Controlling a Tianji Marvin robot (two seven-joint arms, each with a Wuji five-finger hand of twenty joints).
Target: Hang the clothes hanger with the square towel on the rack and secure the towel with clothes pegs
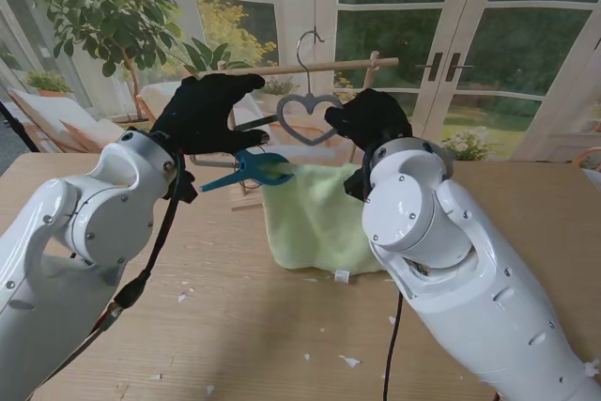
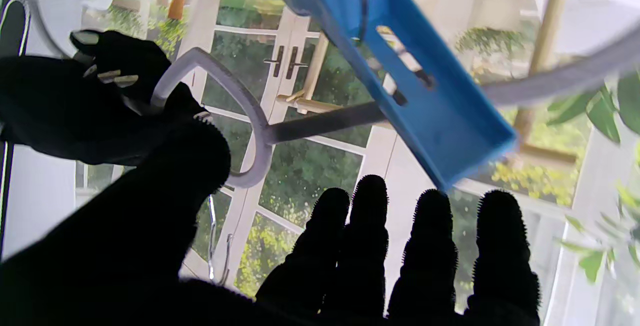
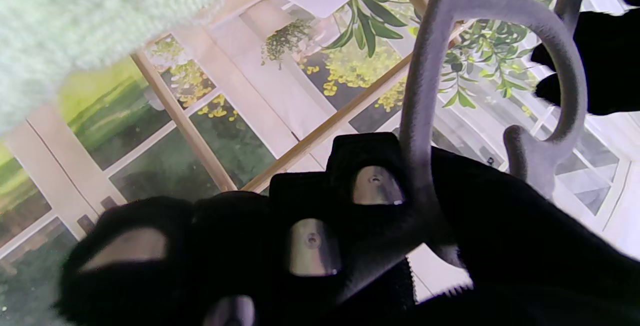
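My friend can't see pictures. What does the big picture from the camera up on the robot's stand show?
A grey heart-topped hanger hangs by its hook on a wooden rack, with a pale green towel draped from it above the wooden table. The robot's right hand grips the hanger, while its open left hand hovers by a blue peg at the towel's edge.

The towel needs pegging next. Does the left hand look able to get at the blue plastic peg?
Probably yes: the blue plastic peg sits clipped at the towel's edge just under the open left hand, unobstructed.
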